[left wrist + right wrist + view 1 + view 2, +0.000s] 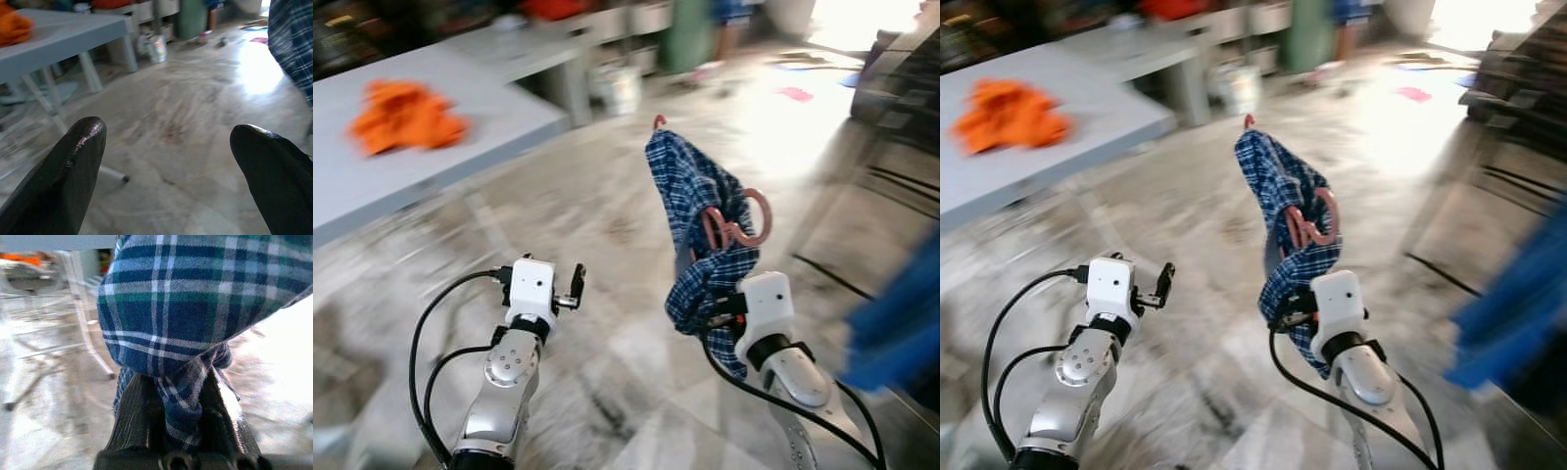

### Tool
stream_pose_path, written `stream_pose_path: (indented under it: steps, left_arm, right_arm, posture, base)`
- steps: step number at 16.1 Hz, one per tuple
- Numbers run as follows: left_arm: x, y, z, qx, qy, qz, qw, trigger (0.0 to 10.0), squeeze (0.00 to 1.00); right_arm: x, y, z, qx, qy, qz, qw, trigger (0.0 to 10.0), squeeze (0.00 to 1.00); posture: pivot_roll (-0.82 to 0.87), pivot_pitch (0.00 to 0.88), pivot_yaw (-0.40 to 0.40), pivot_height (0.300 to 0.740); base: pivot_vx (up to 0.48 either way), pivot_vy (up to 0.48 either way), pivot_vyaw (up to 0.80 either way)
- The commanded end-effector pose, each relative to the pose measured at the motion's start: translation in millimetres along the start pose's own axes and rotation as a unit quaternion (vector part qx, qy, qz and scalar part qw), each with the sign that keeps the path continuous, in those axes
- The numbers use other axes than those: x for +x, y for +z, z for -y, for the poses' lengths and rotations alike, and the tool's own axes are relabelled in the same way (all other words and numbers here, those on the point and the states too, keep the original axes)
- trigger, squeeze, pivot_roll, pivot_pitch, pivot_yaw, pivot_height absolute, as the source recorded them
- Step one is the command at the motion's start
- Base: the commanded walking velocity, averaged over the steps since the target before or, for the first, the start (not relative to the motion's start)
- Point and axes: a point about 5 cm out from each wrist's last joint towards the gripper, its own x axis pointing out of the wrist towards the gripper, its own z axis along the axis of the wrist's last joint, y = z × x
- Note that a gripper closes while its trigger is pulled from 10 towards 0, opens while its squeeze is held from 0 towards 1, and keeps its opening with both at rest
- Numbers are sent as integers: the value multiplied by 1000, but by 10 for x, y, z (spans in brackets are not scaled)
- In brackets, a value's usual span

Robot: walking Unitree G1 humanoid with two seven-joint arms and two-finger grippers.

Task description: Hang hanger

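Observation:
A blue plaid shirt hangs on a pink hanger, whose hook curls out on the right side of the cloth. My right gripper is shut on the shirt's bunched lower part, holding it up above the floor at centre right. The plaid cloth is pinched between both fingers in the right wrist view. My left gripper is raised at the left of the shirt, open and holding nothing; its two fingertips stand wide apart over the floor.
A grey table with an orange cloth on it stands at the left. A dark rack is at the right, with blue fabric near the right edge. Marbled floor lies ahead. The eye views are blurred.

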Motion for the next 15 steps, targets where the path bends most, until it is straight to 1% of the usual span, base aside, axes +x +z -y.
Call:
stream_pose_path:
  steps: [1,7,8,10,11,13,15]
  left_arm:
    - [-4,10,23,9,-9,1,1000,10000,0]
    - [-2,-1,30,8,-8,-4,1000,10000,0]
    - [-12,-9,6,9,-5,-6,1000,10000,0]
    - [-52,-10,-28,11,-5,-9,1000,10000,0]
    - [-96,-20,-53,11,-9,-14,1000,10000,0]
    - [-123,-49,-89,14,-8,-18,1000,10000,0]
    - [-119,-45,-98,15,-8,-18,1000,10000,0]
  right_arm:
    - [16,84,-40,-4,10,21,1000,10000,0]
    - [5,72,-43,-4,10,20,1000,10000,0]
    - [-6,78,7,1,-11,21,1000,10000,0]
    - [-19,66,98,-12,-42,19,999,10000,0]
    - [-37,58,167,-11,-64,18,998,10000,0]
    - [-46,46,184,-8,-66,16,998,10000,0]
    - [-47,33,153,-3,-63,15,998,10000,0]
  posture:
    - [-50,67,43,740]
    - [-54,67,45,740]
    - [-54,66,45,740]
    - [-54,66,46,740]
    - [-54,66,46,740]
    - [-44,66,48,740]
    - [-41,66,49,740]
  base:
    - [0,0,800]
    - [0,0,783]
    - [0,0,0]
    - [0,0,0]
    - [0,0,0]
    - [0,0,0]
    - [0,0,0]
